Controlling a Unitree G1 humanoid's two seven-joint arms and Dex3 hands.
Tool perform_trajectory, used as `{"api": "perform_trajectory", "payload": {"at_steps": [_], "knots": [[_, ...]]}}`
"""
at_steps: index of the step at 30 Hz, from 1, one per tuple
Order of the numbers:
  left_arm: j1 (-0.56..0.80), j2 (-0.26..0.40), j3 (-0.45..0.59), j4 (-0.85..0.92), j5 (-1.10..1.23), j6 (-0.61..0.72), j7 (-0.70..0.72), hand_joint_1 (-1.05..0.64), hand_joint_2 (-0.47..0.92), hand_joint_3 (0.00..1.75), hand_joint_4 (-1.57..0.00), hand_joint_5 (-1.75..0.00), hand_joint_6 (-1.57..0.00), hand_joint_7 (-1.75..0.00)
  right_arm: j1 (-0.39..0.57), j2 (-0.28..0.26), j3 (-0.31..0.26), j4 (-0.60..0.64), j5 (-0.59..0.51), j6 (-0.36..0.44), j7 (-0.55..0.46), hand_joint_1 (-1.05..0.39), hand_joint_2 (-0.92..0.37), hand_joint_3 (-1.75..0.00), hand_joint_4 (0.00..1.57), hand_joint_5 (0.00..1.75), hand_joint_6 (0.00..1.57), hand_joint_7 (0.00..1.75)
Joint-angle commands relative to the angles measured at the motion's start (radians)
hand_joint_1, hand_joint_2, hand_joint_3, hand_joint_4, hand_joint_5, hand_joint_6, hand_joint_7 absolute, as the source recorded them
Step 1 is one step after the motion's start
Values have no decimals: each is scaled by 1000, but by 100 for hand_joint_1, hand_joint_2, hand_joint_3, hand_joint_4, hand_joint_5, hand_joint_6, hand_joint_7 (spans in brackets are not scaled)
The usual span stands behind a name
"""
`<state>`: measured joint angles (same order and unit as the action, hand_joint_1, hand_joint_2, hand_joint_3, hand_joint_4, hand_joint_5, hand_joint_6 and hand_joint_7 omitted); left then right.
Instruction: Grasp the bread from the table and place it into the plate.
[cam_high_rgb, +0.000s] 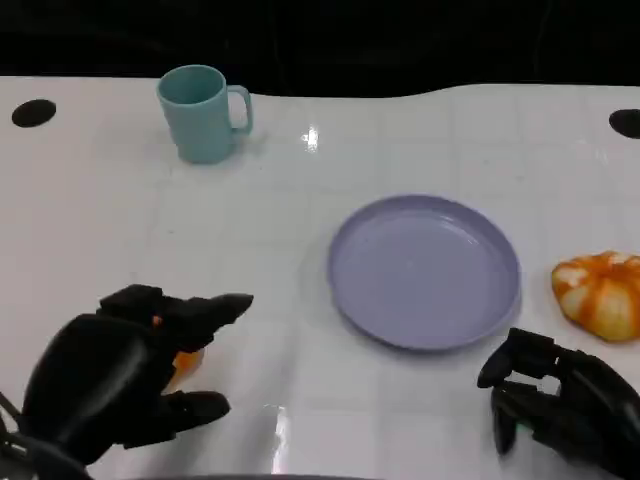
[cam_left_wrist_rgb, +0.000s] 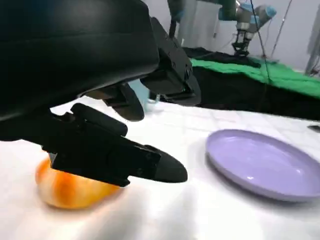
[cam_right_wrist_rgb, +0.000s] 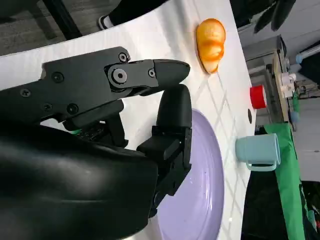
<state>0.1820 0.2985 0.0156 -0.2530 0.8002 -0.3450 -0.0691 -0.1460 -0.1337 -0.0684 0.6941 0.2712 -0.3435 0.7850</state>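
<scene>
White tabletop (cam_high_rgb: 90, 230) runs under everything I see. At its near left sits my left hand (cam_high_rgb: 120, 375), fingers arched over the bread (cam_high_rgb: 185, 362), an orange-gold roll that lies on the table below them. From the left wrist view the bread (cam_left_wrist_rgb: 70, 189) rests flat on the surface with one dark finger above it; my hand is open and not clamped on it. Farther back and a little to the right stands a teal mug (cam_high_rgb: 203, 112), upright, its handle pointing right. Moving right, the lilac plate (cam_high_rgb: 425, 270) lies at the middle of the table with nothing on it, well apart from the bread. Near its right rim, at the near right, my right hand (cam_high_rgb: 560, 405) hangs with its fingers closed together and nothing in them. Just beyond it at the right edge lies a striped bun (cam_high_rgb: 600, 293) (orange with pale bands), on the table beside the plate and apart from it.
</scene>
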Motion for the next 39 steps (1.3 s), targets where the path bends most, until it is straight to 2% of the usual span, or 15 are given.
{"api": "perform_trajectory", "payload": {"at_steps": [1,9,16,20,33,39], "knots": [[18,47,-15,-76,94,100,-38,-57,92,8,-25,-26,-35,0,17,-11,-6,7,-2,-1,4,-52,-92,-23,66,175,70,132],[-4,79,-73,-154,272,286,-173,-56,89,2,-13,-10,-29,0,19,-15,-6,3,-5,6,0,-52,-92,-23,67,175,70,133],[-60,96,-117,-158,323,372,-282,-47,83,0,-9,-4,-25,0,23,-17,-5,3,-11,-6,-4,-53,-92,-25,66,175,69,133],[-83,106,-137,-151,334,404,-326,-46,83,0,-9,-3,-23,0,27,-17,-4,-11,-6,28,-10,-51,-92,-24,66,175,69,134],[-198,126,-210,107,310,423,-242,-36,80,0,-13,-3,-23,0,24,-14,-6,3,-6,2,1,-53,-92,-23,67,175,70,134],[-249,140,-244,240,286,416,-182,-40,80,0,-13,-2,-20,0,25,-13,-5,2,-2,4,5,-53,-92,-24,66,175,68,134]]}}
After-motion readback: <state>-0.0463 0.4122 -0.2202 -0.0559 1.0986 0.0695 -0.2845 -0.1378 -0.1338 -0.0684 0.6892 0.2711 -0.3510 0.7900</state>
